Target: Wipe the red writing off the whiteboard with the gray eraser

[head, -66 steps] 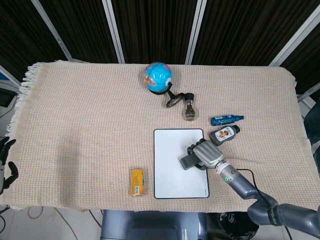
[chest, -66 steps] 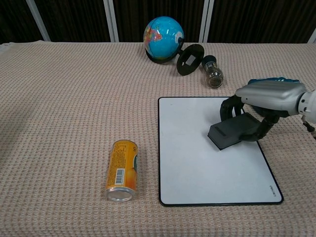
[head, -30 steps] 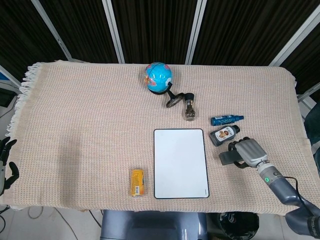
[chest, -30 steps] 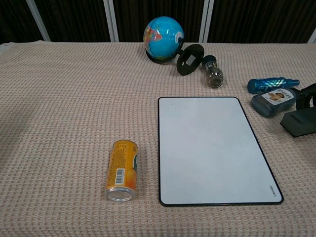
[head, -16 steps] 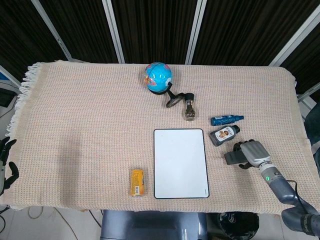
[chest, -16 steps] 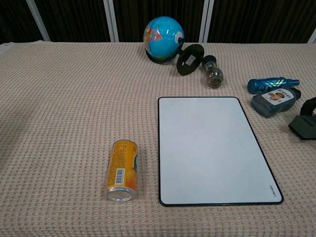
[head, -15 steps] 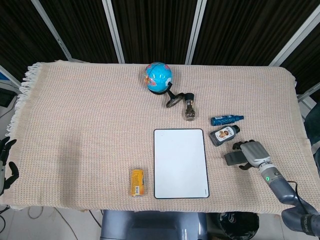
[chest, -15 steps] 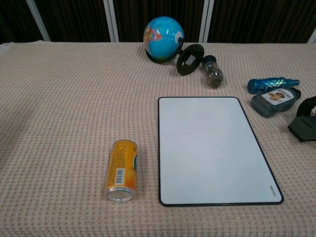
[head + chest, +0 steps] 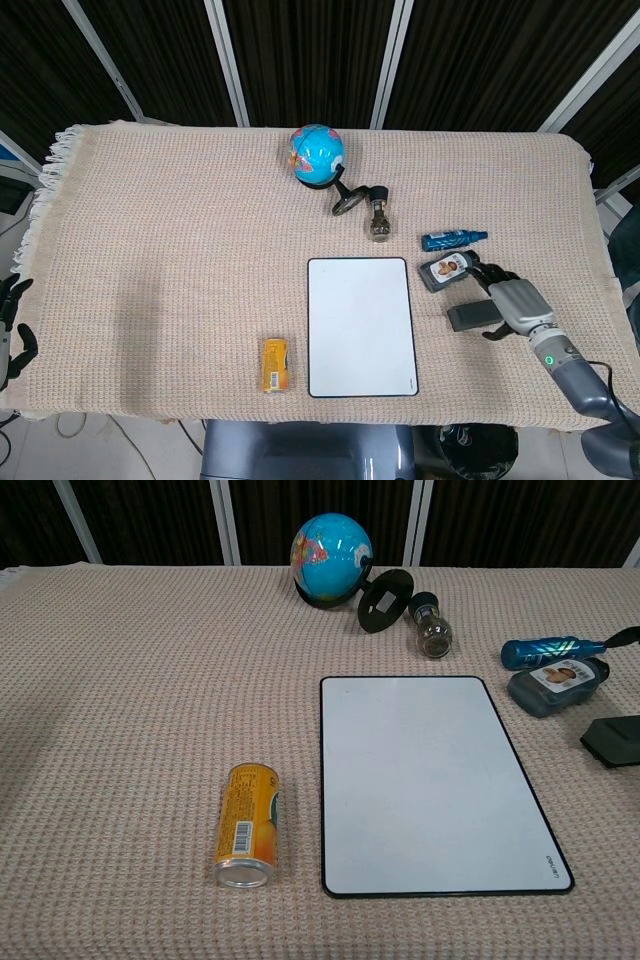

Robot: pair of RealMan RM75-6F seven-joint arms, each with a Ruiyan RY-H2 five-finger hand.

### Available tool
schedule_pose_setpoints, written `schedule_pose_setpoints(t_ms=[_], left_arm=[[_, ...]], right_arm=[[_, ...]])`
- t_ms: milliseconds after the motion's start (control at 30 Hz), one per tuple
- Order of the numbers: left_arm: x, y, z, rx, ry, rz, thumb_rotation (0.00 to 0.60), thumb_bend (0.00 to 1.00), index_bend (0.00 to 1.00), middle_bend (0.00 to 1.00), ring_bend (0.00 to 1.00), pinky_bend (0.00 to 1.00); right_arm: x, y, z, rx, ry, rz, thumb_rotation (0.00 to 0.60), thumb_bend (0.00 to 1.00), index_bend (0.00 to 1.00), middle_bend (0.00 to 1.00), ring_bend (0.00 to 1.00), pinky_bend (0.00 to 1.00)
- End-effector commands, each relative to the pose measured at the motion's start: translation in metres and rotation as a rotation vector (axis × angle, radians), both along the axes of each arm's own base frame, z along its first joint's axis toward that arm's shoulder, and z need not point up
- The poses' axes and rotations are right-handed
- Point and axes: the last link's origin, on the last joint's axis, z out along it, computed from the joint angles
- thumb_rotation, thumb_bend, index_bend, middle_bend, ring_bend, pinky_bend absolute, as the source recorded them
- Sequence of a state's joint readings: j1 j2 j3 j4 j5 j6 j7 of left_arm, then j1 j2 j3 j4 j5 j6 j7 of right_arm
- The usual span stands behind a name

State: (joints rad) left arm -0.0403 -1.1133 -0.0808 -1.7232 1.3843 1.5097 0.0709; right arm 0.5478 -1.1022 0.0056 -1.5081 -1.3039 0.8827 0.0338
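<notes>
Dark slatted panels with pale uprights close off the far side of the room, and in front of them stands the bench, covered edge to edge in a beige woven cloth with a fringe at its far left corner. That weave looks grippy enough to keep flat things from skating about.

Near the middle lies the whiteboard, flat, black-rimmed, and showing no red marks that I can make out in either view. Judged from that, the wiping looks done. Right of it, well clear of the rim, the gray eraser rests flat on the cloth. The right robot hand sits just beside it on its right, fingers spread and apparently lifted off it, holding nothing. The left robot hand hangs off the near left edge of the bench; whether it is open or curled I cannot tell.

The eraser reads as a light, stiff block with a soft wiping face; it would best be taken across its long sides from above. The board is thin, rigid and probably slick.

Other things: a globe at the far side, a small bulb-like jar, a blue tube, a dark bottle, and an orange can lying near the front.
</notes>
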Motion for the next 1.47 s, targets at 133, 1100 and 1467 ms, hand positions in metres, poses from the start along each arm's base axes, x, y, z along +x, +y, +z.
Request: schedule_pose_setpoints(t_ms=[133,1100,1467], left_arm=[[0.0,0.0,-0.001,-0.001,0.003,-0.002,0.6,0.75,0.12,0.04,0.0,0.0],[0.001,-0.002,0.001,0.001,0.002,-0.016,0.6,0.75,0.12,0.04,0.0,0.0],[0.002,-0.003,-0.001,-0.009,0.01,-0.024,0.6,0.75,0.12,0.04,0.0,0.0]], right_arm=[[0.018,0.043,0.025,-0.175,-0.041,0.09,0.6,0.07,0.0,0.0,0.02,0.17],[-0.028,0.108,0.033,-0.509,-0.012,0.028,0.6,0.07,0.0,0.0,0.0,0.16],[-0.029,0.103,0.035,-0.523,-0.076,-0.011,0.6,0.07,0.0,0.0,0.01,0.16]])
